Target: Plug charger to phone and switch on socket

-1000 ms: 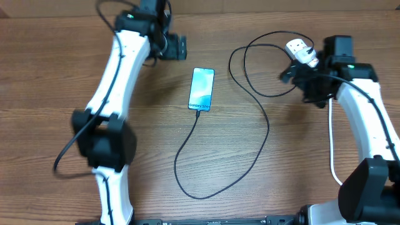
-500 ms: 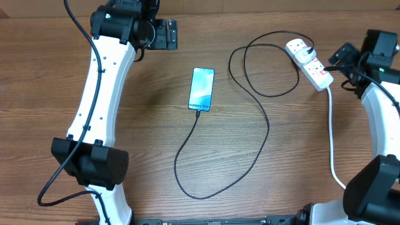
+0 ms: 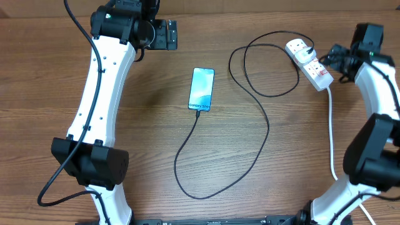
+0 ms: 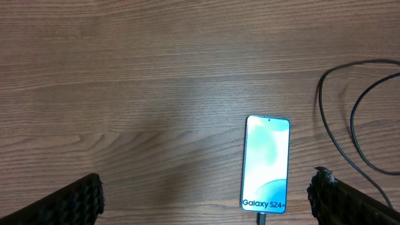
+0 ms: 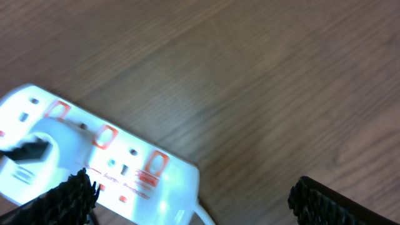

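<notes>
The phone (image 3: pixel 201 89) lies flat mid-table, screen up; it also shows in the left wrist view (image 4: pixel 267 162). The charger cable (image 3: pixel 267 128) meets the phone's lower short edge with its connector tip (image 4: pixel 261 219), loops across the table and ends at a plug (image 3: pixel 299 45) seated in the socket (image 3: pixel 310 63). My left gripper (image 3: pixel 165 34) is open and empty, raised up and to the left of the phone (image 4: pixel 206 203). My right gripper (image 3: pixel 336 62) is open and empty just right of the socket, which shows blurred with red switches (image 5: pixel 106 169) in the right wrist view.
The socket's thick white cord (image 3: pixel 330 134) runs down the right side toward the front edge. The cable's big loop (image 3: pixel 187 181) lies on the wooden tabletop in front of the phone, and a second loop (image 3: pixel 250 62) lies between phone and socket.
My right gripper has left the socket, swung out right, then come back close beside it. My left arm rose toward the back left, then held still.
</notes>
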Controlling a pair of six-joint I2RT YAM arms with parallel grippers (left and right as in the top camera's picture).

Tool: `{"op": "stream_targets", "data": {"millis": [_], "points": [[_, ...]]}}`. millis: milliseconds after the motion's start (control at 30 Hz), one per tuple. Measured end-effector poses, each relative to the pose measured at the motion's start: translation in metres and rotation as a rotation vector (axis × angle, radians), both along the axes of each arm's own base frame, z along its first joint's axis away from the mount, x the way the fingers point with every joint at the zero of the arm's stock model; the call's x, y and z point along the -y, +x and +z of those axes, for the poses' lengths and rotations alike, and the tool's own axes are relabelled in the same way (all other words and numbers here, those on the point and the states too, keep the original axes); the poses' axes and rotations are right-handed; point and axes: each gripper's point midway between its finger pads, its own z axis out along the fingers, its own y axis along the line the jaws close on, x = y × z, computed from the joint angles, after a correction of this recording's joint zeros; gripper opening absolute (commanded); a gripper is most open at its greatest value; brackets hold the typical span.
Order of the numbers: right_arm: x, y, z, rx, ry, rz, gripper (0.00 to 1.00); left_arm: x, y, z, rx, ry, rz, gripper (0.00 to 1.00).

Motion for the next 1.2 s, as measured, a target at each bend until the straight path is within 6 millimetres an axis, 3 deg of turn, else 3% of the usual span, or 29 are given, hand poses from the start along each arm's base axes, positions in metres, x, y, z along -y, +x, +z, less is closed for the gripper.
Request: {"op": "stream_targets", "data": {"millis": [167, 233, 333, 733, 1200], "points": [[0.004, 0.029, 0.020, -0.003, 0.000, 0.041, 1.00, 0.000, 0.000, 0.000, 0.000, 0.000, 0.000, 1.00], [0.005, 0.036, 0.018, -0.018, 0.005, 0.050, 1.00, 0.000, 0.000, 0.000, 0.000, 0.000, 0.000, 1.00], [0.009, 0.042, 0.003, -0.036, 0.009, 0.056, 1.00, 0.000, 0.000, 0.000, 0.000, 0.000, 0.000, 1.00], [0.016, 0.036, -0.077, -0.171, 0.065, 0.046, 1.00, 0.000, 0.000, 0.000, 0.000, 0.000, 0.000, 1.00], [-0.004, 0.051, -0.083, -0.101, 0.190, 0.076, 1.00, 0.000, 0.000, 0.000, 0.000, 0.000, 0.000, 1.00]]}}
